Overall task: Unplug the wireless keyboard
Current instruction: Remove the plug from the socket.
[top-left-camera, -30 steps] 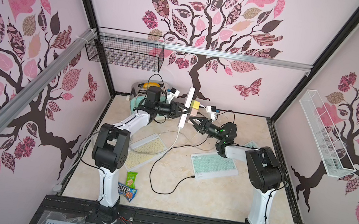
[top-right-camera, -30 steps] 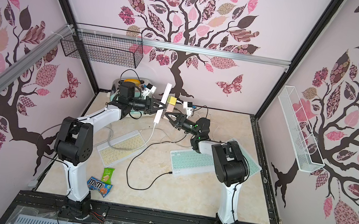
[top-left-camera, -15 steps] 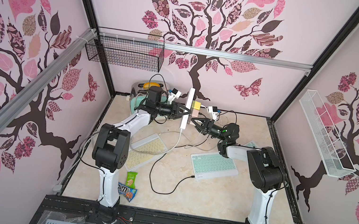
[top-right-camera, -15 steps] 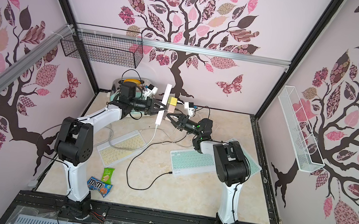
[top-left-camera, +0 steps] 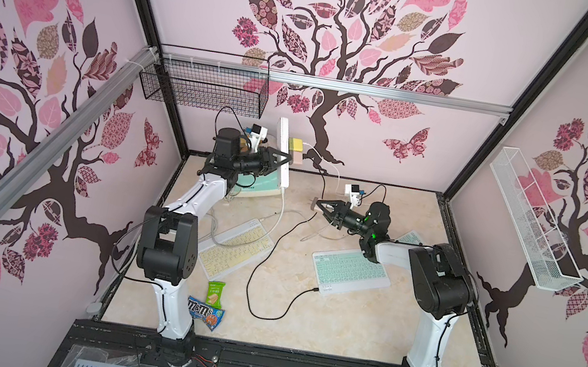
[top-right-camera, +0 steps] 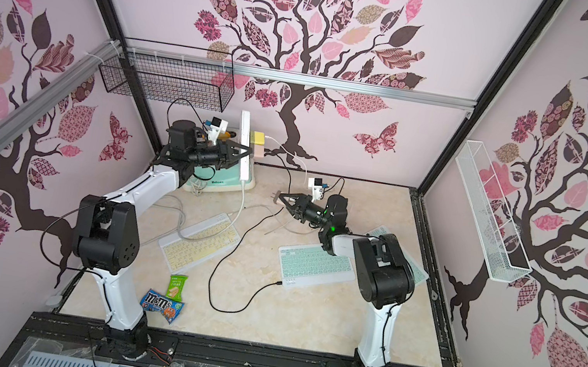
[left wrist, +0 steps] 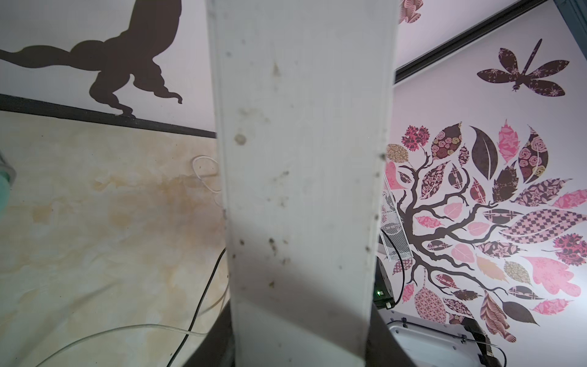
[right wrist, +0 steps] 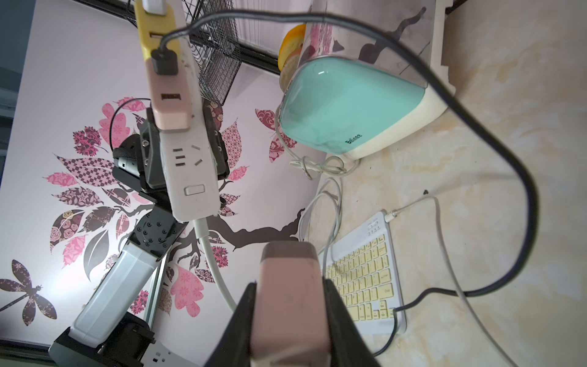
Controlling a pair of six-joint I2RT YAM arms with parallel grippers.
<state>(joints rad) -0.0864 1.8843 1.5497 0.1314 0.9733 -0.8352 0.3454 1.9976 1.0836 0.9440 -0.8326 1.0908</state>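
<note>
Right wrist — gripped charger (right wrist: 290,302) clear of strip (right wrist: 187,178).

candy bag (top-left-camera: 205,312): "m&m's" | mint-green appliance (right wrist: 349,105): brand, roughly "Balinee" | green snack packet (top-left-camera: 215,294): print too small

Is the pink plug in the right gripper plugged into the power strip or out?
Out. The right gripper holds the pink plug well apart from the power strip, which the left gripper holds upright.
</note>
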